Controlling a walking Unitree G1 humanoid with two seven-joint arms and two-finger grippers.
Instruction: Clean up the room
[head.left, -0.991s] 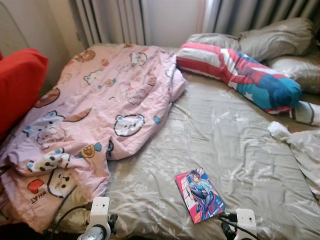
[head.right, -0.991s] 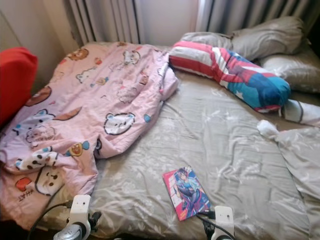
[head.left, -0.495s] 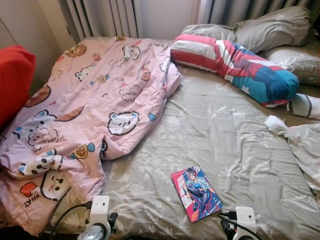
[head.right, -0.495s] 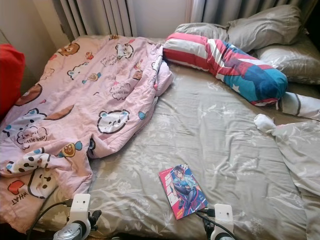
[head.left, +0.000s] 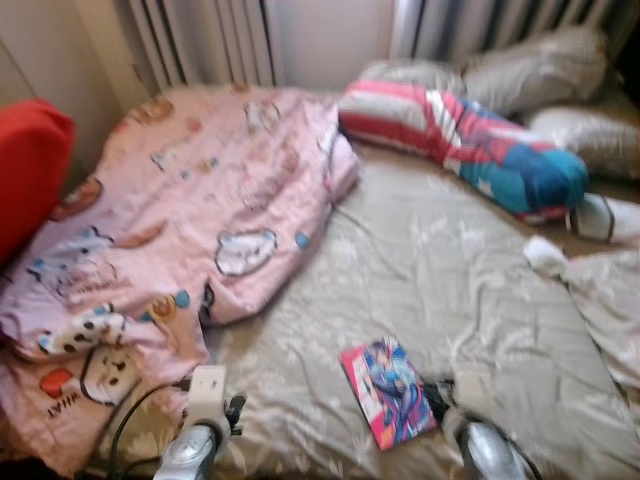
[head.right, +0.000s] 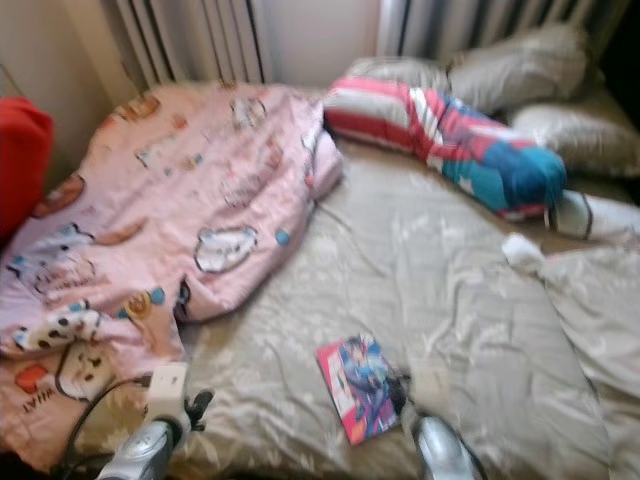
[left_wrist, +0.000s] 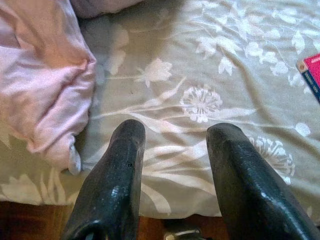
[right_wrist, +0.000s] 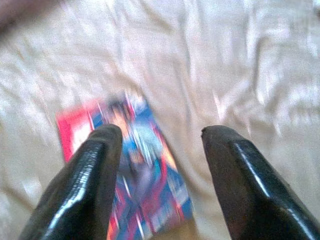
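Grey floral sheet (head.left: 420, 260) bears a blurred, seemingly comic book (right_wrist: 135, 165) beneath the spread right tool (right_wrist: 160, 135); left tool (left_wrist: 172, 130) spread too.

Pink bear-print quilt (head.left: 190, 220), grey floral bedsheet (head.left: 440, 270), red-and-blue book (head.left: 388, 390).

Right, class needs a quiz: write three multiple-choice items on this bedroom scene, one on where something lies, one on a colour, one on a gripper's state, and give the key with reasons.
1. Where does the comic book lie?
A. on the grey floral sheet near the bed's front edge
B. on the pillows
C. under the quilt

2. What is the main colour of the cartoon-bear quilt?
A. green
B. pink
C. black

3. How are the right gripper's fingers?
A. shut on the book
B. shut on the sheet
C. open, apart above the book

Key: 1 A, the book rests flat on the sheet by the near edge; 2 B, its fabric is pink with bears; 3 C, the right wrist view shows a clear gap between the fingers, nothing held.
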